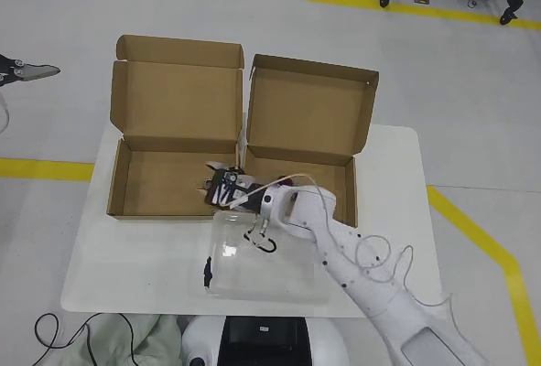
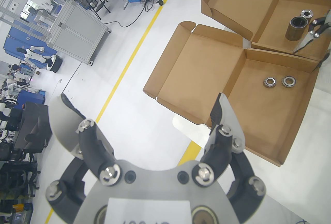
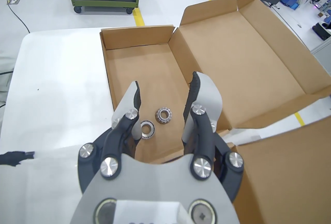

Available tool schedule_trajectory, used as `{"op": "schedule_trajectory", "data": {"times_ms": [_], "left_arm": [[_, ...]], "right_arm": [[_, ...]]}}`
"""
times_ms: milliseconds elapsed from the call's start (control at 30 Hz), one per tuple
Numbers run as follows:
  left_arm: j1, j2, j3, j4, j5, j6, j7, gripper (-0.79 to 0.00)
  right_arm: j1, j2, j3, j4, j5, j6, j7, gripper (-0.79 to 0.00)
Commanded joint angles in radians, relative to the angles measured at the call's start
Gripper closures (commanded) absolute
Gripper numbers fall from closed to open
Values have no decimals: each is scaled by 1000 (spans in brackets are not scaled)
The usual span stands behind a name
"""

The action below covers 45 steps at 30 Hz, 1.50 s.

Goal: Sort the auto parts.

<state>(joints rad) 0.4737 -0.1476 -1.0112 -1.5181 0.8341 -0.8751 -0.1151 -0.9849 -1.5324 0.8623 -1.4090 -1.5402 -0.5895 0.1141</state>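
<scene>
Right gripper spread above bearings near box wall, left gripper spread beyond table edge

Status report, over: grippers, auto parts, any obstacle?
Right gripper jaws open, over two bearings in box. Left gripper open, beside table. Nothing in the way.

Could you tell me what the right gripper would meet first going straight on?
The right gripper would probably pass over the two bearings on the cardboard box floor and meet nothing near; depth is unclear.
</scene>
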Motion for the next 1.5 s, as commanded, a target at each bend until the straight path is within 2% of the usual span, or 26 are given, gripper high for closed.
{"op": "schedule_trajectory", "data": {"times_ms": [0,33,133,167,200,433,867,1167,1467], "left_arm": [[0,0,0,0,0,0,0,-785],[0,0,0,0,0,0,0,-785],[0,0,0,0,0,0,0,-785],[0,0,0,0,0,0,0,-785],[0,0,0,0,0,0,0,-785],[0,0,0,0,0,0,0,-785],[0,0,0,0,0,0,0,-785],[0,0,0,0,0,0,0,-785],[0,0,0,0,0,0,0,-785]], "right_arm": [[-42,15,42,-45,-2,-12,0,-369],[-62,22,63,-65,-5,-16,2,-409],[-117,41,118,-118,-9,-26,-4,-634],[-134,47,135,-135,-12,-28,-4,-736],[-150,52,150,-151,-14,-30,-6,-785],[-243,82,241,-228,-20,-39,-12,-785],[-439,132,436,-365,-13,5,-103,-785],[-541,157,537,-400,4,16,-148,-785],[-697,180,651,-465,30,33,-229,-785]]}}
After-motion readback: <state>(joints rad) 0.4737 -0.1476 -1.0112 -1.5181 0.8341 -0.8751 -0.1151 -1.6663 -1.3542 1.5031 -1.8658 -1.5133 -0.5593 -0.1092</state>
